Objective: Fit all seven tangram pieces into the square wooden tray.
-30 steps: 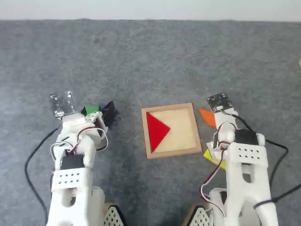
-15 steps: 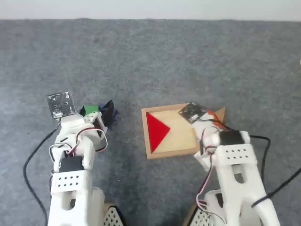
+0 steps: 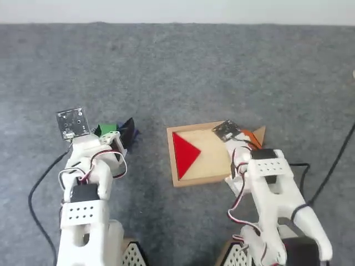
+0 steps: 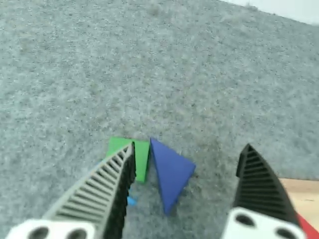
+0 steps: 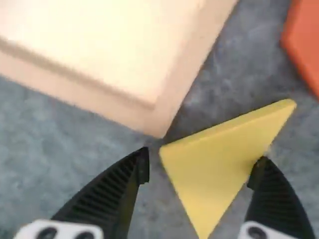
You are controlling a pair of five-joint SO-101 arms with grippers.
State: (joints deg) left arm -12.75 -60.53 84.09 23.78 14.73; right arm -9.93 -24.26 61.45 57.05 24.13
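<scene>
We hold our right fingers [image 5: 114, 184] wide on either side of the yellow triangle [image 5: 224, 164], just beside the wooden tray [image 5: 109, 35], so we can grab it; our left fingers [image 4: 107, 184] hang wide over the blue triangle [image 4: 171, 172]

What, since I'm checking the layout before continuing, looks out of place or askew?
Only the tray looks askew: it sits slightly turned relative to the far edge of the mat. A red triangle lies flat inside it; the yellow triangle lies on the mat just off a tray corner. Nothing looks damaged.
</scene>
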